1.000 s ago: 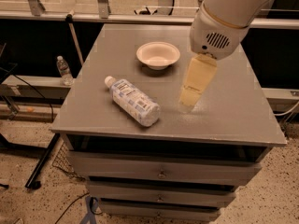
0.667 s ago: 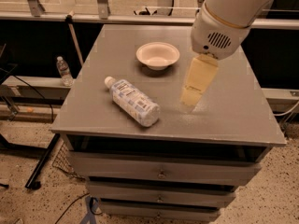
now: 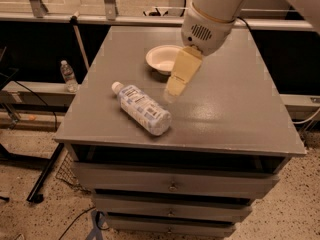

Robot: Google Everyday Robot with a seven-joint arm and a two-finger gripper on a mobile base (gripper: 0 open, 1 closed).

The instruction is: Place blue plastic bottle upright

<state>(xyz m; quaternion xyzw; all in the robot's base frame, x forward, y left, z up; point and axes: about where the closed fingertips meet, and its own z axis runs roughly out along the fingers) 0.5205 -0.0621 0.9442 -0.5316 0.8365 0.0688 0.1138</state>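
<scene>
The blue plastic bottle [image 3: 141, 109] lies on its side on the grey table [image 3: 225, 114], near the front left. Its white cap points to the back left, and its pale blue-and-white label faces up. My gripper [image 3: 173, 91] hangs from the white arm [image 3: 210, 14] just right of the bottle's middle and well above the tabletop. It holds nothing and does not touch the bottle.
A white bowl [image 3: 162, 59] stands behind the bottle, partly hidden by my gripper. A small clear water bottle [image 3: 67, 75] stands on a low ledge left of the table. Drawers [image 3: 172, 184] sit below the tabletop. Metal posts and cables run along the back.
My gripper has moved left and slightly back, from the table's middle to just beside the lying bottle. The bottle and bowl have not moved.
</scene>
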